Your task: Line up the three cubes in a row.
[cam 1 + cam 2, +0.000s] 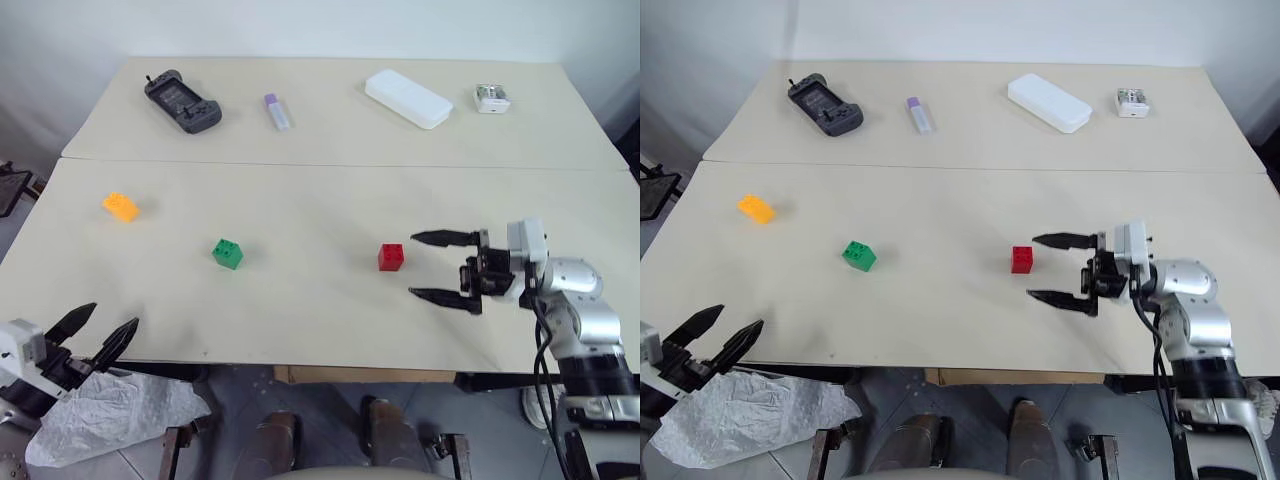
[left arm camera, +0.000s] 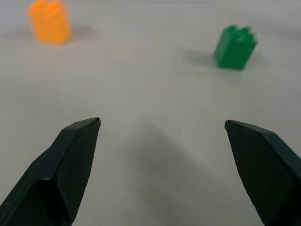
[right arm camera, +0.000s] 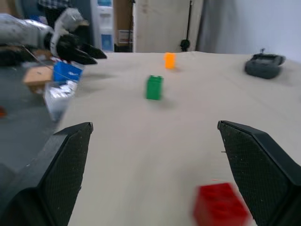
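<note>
my right end effector (image 1: 440, 268), fingers apart and empty, lies level just beside the red cube (image 1: 391, 257), nearer it than my left end effector (image 1: 98, 331), likewise apart, at the counter (image 1: 320, 310) edge.

Matt beige bench (image 1: 330, 300), glossy plastic studded cubes (image 1: 228, 253), end effector fingers (image 2: 75, 155) of textured black plastic, crinkled white plastic bag (image 1: 110, 415)

Bright, even light; soft faint shadows; red cube (image 3: 220, 205) blurred in right wrist view.
</note>
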`<state>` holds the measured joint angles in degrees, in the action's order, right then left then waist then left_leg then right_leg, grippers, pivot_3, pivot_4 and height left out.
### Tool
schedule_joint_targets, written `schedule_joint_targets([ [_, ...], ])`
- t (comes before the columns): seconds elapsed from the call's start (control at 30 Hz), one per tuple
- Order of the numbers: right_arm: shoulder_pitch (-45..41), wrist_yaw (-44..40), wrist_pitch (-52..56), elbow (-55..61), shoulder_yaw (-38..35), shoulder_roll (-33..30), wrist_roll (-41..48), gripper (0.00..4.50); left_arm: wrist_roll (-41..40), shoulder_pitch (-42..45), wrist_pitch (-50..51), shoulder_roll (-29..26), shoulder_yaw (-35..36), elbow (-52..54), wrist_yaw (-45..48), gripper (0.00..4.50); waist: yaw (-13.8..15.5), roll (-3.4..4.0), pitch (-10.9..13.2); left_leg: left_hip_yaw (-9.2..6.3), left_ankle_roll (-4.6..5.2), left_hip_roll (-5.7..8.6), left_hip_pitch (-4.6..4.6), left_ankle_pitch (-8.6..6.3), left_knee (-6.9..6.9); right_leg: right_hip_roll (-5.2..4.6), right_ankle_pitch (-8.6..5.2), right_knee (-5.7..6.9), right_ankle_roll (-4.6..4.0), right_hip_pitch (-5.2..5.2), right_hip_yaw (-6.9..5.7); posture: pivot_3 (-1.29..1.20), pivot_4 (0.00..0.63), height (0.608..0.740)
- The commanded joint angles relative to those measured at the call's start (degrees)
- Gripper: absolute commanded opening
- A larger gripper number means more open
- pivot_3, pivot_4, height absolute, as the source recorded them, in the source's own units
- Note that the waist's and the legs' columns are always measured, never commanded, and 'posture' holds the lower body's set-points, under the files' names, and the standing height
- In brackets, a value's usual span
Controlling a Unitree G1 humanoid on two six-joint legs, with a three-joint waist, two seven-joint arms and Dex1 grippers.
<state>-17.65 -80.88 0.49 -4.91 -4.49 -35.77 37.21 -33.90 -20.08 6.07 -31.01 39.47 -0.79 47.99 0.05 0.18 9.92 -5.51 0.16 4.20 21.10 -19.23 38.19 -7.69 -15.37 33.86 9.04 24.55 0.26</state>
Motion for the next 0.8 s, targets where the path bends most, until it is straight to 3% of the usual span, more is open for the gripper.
schedule_joint_targets([
  [0.03,1.41,2.17,-0.43,4.28,-2.28,0.83,0.74,4.46,-0.03,-0.03,-1.51,0.9,-1.53,4.31,-0.1,4.5,0.22,0.0,0.0,0.0,0.01,0.02,-0.01,0.0,0.0,-0.03,0.0,0.01,0.0,-0.02,0.01,0.0,0.15,0.74],
  [0.13,2.39,3.21,-0.93,3.95,-2.84,1.17,-0.24,4.46,2.18,2.43,-1.8,1.4,-6.87,8.52,-0.91,4.5,0.85,-0.02,-0.01,0.0,0.02,0.04,-0.02,-0.01,0.03,-0.05,0.01,0.01,-0.01,-0.03,0.01,0.0,0.15,0.74],
  [0.3,4.59,3.28,-1.76,3.65,-4.06,0.77,-0.98,4.46,6.77,14.65,-0.07,5.41,-15.43,10.31,-11.08,4.5,1.51,-0.02,-0.02,-0.01,0.0,0.05,-0.01,0.0,0.07,0.0,0.01,0.09,-0.02,-0.01,-0.01,0.0,0.15,0.74],
  [0.6,8.87,5.06,-1.86,7.61,-4.13,2.28,-1.43,4.46,17.0,24.98,-0.02,13.13,-25.46,3.17,-23.77,4.5,0.57,-0.08,-0.06,0.13,-0.01,0.01,-0.02,-0.02,0.06,0.12,0.03,0.23,0.0,0.02,0.0,0.0,0.15,0.74],
  [0.7,9.44,6.12,-1.74,8.56,-4.04,3.11,-1.75,4.5,18.55,25.44,-0.29,12.39,-27.23,2.58,-23.13,3.97,0.59,-0.1,-0.08,0.13,-0.01,0.02,-0.01,-0.02,0.11,0.13,0.03,0.25,0.01,0.02,0.01,0.0,0.15,0.74],
  [0.8,10.22,7.03,-2.15,9.1,-3.87,3.78,-2.22,4.5,17.9,26.66,-1.2,12.37,-27.29,0.99,-22.12,3.09,0.81,-0.1,-0.08,0.13,-0.01,-0.01,-0.02,-0.02,0.1,0.12,0.03,0.25,0.01,0.03,0.02,0.0,0.15,0.74],
])
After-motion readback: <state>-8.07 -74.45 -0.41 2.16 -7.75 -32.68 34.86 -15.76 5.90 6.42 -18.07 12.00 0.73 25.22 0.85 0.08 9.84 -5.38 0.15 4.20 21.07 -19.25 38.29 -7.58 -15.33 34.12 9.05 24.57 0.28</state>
